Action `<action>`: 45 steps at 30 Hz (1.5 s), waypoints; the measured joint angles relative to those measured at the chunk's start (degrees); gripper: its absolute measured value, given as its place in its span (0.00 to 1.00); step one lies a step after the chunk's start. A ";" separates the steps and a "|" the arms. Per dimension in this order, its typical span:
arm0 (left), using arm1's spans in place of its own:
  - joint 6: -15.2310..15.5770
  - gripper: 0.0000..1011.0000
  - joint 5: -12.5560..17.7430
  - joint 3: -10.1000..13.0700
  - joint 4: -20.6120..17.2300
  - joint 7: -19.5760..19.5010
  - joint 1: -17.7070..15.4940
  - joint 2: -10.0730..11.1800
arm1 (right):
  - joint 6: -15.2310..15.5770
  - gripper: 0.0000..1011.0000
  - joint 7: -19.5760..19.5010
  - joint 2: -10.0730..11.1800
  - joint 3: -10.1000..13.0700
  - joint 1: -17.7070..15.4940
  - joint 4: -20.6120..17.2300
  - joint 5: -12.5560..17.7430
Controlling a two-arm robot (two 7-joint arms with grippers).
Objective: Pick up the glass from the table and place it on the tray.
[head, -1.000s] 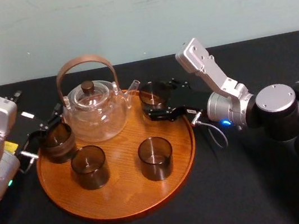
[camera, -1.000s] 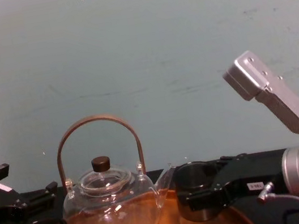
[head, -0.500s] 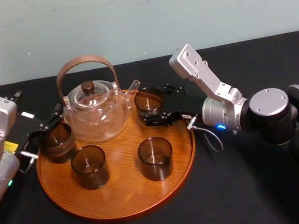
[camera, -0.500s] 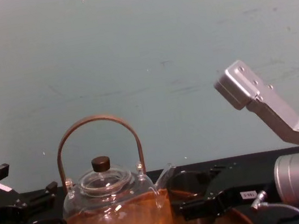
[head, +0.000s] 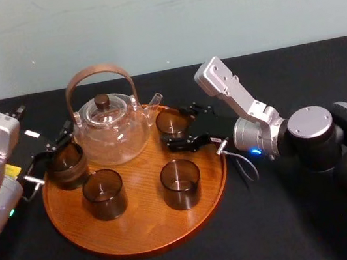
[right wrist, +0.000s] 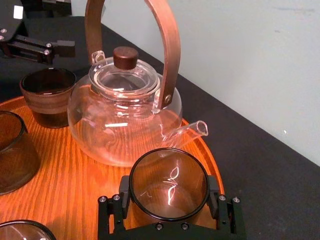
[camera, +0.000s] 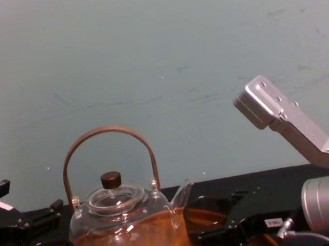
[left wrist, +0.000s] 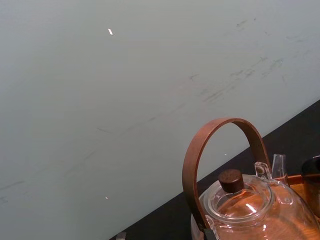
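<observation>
- Left hand: idling at the tray's left edge; it is apart.
- Teapot and three other glasses: sitting on the tray, appearing empty.
- Glass: empty, at the tray's far right edge beside the spout, seemingly touching down.
- Right hand: clamping the glass; best parted gently, then backed out level, clear of the spout.

Lit softly and evenly from overhead, with small white glints on the teapot and glass, scarcely any shadow on the tray.

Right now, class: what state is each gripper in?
Left gripper: open, holding nothing.
Right gripper: shut on the glass.
</observation>
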 joint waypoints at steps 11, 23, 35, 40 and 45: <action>0.00 0.99 0.00 0.00 0.00 0.00 0.00 0.00 | 0.10 0.90 -0.04 0.29 -0.06 -0.35 -0.06 -0.28; 0.00 0.99 0.00 0.00 0.00 0.00 0.00 0.00 | 0.42 0.90 -0.51 0.41 -0.02 -0.66 -0.47 -0.55; 0.00 0.99 0.00 0.00 0.00 0.00 0.00 0.00 | 0.60 0.98 -0.46 0.44 -0.02 -0.64 -0.37 -0.58; 0.00 0.99 0.00 0.00 0.00 0.00 0.00 0.00 | 0.00 0.99 -0.17 0.69 0.22 -1.00 -1.12 -0.40; 0.00 0.99 0.00 0.00 0.00 0.00 0.00 0.00 | -0.81 0.99 0.18 1.05 0.56 -1.51 -2.30 0.21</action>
